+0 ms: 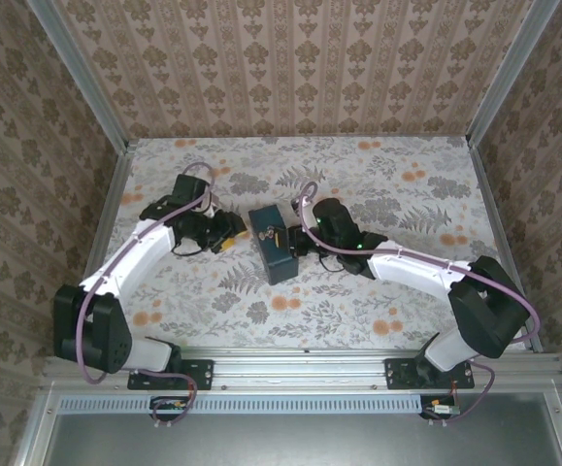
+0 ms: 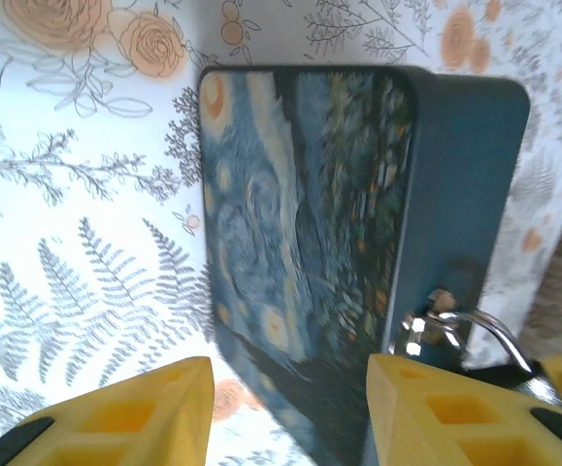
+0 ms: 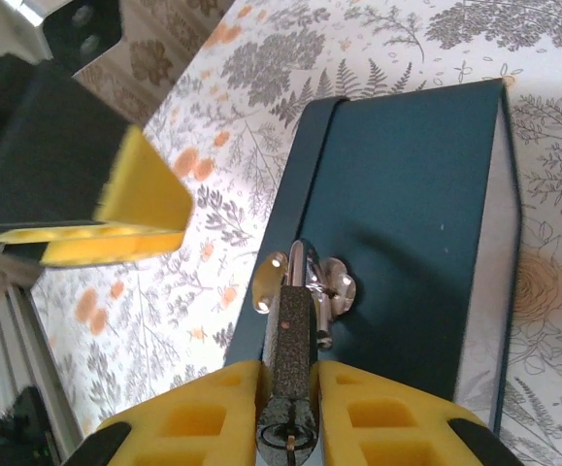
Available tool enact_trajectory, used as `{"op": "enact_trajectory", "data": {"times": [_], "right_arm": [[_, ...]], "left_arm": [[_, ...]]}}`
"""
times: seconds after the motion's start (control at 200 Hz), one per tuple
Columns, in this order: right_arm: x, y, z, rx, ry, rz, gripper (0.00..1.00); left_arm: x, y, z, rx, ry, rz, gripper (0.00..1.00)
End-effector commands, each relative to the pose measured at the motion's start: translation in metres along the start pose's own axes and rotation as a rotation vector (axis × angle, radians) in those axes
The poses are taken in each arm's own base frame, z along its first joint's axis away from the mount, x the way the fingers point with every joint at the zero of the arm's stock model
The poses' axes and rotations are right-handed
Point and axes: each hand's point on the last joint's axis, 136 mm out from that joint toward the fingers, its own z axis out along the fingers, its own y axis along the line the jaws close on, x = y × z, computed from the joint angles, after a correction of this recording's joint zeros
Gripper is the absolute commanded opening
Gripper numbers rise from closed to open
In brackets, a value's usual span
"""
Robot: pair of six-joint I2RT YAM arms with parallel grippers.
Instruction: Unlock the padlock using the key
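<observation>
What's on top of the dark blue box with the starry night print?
A small dark-grey metal padlock, its silvery shackle hooked through the clasp of the box, gripped by the right gripper. Its yellow fingers cover the padlock's sides.

Floral table (damask-papered walls).

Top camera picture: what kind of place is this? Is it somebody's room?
Probably a robot practice booth, not a home. Wallpaper panels sit in a metal frame, a left arm and right arm are bolted to a rail at the table's edge, and the right gripper pinches a padlock on a painted box.
</observation>
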Motion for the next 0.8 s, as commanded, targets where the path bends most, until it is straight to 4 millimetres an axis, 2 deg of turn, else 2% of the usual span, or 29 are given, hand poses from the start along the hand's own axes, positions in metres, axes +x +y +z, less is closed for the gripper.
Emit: {"op": "enact_trajectory", "data": {"times": [0.0,0.155,0.255,0.385,0.495,0.685,0.795], "right_arm": [[-0.010,0.014,-0.009,-0.023,0.064,-0.153,0.09],[-0.036,0.011,-0.014,-0.096,-0.007,0.028,0.09],[-0.046,0.000,-0.011,-0.126,-0.056,0.198,0.09],[-0.041,-0.009,0.000,-0.148,-0.074,0.326,0.10],[-0.033,-0.014,0.006,-0.150,-0.074,0.374,0.09],[-0.018,-0.023,0.007,-0.098,-0.051,0.422,0.07],[-0.014,-0.018,0.006,-0.117,-0.046,0.449,0.07]], "left_arm": [[-0.011,-0.009,0.004,-0.056,-0.051,0.168,0.47],[-0.021,-0.012,0.016,-0.080,-0.083,0.178,0.47],[-0.034,-0.013,0.013,-0.051,-0.129,0.132,0.46],[-0.055,-0.006,0.002,-0.037,-0.194,0.089,0.46],[-0.066,0.001,0.001,-0.044,-0.203,0.087,0.46],[-0.068,-0.003,0.012,-0.036,-0.179,0.124,0.46],[-0.066,-0.001,0.020,-0.058,-0.157,0.147,0.46]]}}
